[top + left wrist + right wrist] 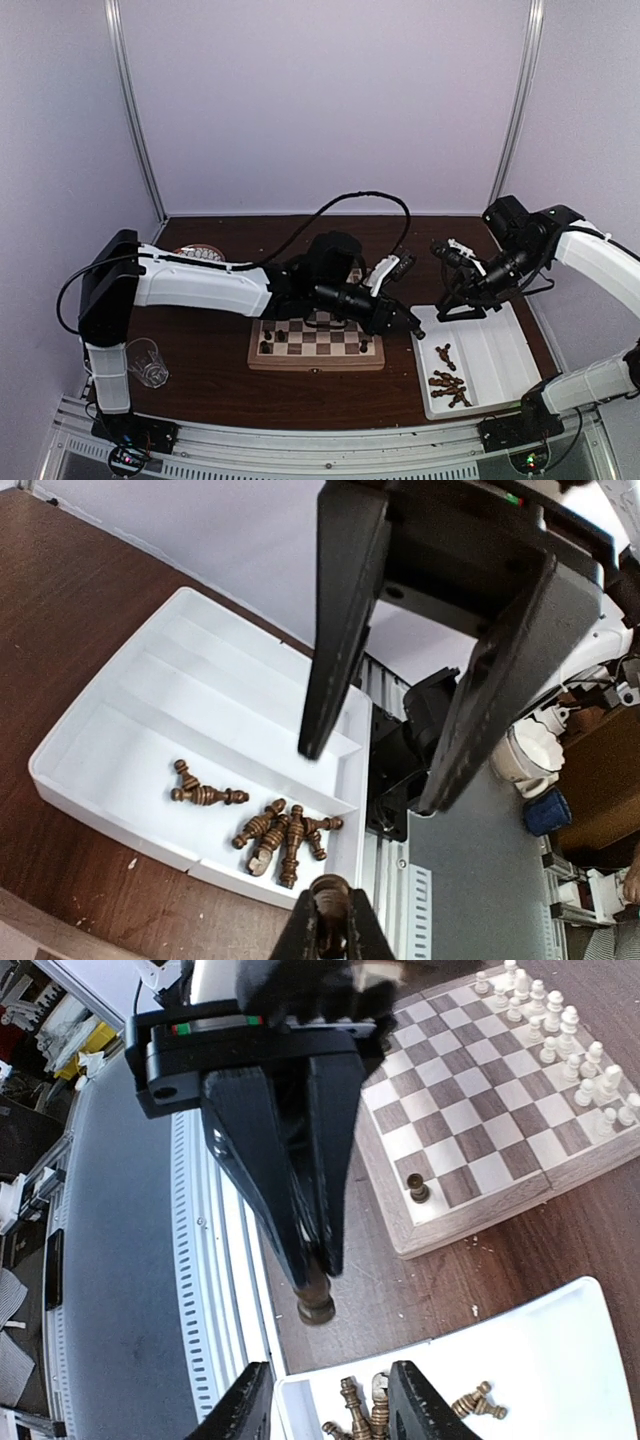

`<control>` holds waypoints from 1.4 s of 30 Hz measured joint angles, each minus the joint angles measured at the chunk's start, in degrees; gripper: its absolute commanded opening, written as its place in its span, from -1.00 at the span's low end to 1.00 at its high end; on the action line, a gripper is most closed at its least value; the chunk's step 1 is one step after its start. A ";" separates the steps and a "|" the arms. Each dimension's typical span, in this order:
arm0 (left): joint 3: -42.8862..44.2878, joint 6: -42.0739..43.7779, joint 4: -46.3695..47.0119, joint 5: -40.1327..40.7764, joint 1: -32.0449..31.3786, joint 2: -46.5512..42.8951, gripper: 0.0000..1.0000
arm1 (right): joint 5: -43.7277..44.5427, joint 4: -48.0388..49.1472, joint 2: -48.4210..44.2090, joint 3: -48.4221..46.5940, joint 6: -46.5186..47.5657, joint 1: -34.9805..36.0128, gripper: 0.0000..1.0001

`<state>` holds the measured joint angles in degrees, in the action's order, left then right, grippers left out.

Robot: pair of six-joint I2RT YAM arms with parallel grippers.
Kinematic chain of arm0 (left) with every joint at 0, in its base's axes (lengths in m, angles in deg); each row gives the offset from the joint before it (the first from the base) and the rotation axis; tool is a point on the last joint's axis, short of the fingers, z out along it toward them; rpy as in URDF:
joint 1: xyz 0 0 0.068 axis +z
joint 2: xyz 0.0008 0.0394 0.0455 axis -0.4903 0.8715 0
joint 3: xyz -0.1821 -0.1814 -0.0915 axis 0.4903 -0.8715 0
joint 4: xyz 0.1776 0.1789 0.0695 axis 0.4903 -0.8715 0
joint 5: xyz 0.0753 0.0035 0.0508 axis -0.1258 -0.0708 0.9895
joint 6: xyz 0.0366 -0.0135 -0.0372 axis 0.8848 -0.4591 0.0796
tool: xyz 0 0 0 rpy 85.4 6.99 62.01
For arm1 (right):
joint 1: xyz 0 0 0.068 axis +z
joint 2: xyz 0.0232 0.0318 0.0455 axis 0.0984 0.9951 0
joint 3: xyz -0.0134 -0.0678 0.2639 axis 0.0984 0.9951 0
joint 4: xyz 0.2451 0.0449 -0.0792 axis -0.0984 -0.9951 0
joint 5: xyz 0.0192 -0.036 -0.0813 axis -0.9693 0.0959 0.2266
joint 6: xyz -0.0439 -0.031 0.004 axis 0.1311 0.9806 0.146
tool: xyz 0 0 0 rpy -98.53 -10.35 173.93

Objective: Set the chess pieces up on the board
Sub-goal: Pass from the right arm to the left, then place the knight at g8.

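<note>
My left gripper (416, 331) reaches across the board (315, 357) to its right edge and is shut on a dark brown chess piece (329, 892). The right wrist view shows this piece (316, 1300) upright, well above the table between board and tray. My right gripper (447, 310) hangs open and empty over the white tray (495, 335), close to the left gripper. Several dark pieces (448, 382) lie in the tray's left compartment. A few dark pieces (272, 343) stand on the board's near side. Cream-white pieces (560, 1030) line its far side.
A clear glass (147, 362) stands at the near left by the left arm's base. A round patterned dish (200, 252) sits at the back left. The metal rail (330, 440) runs along the table's near edge. The enclosure walls are pale.
</note>
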<state>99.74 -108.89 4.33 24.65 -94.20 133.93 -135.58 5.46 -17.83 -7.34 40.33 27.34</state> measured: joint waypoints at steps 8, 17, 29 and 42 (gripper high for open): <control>7.32 13.18 -27.39 10.49 0.02 -7.34 -1.00 | 1.81 5.20 -6.56 6.88 -1.70 -6.86 -0.07; 4.66 20.94 -49.27 23.45 0.72 -14.12 -1.00 | 9.62 11.72 -8.07 9.70 -4.15 -7.06 -0.06; -7.82 19.32 -57.55 28.85 7.45 -16.68 -1.00 | 11.02 13.22 -7.13 10.32 -4.48 -7.06 -0.06; -8.79 17.46 -56.22 30.36 8.92 -14.97 -1.00 | 11.21 13.38 -6.99 10.54 -4.46 -7.06 -0.06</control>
<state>90.95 -91.43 -51.89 55.01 -85.28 118.96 -124.36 18.84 -24.83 3.20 35.88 20.28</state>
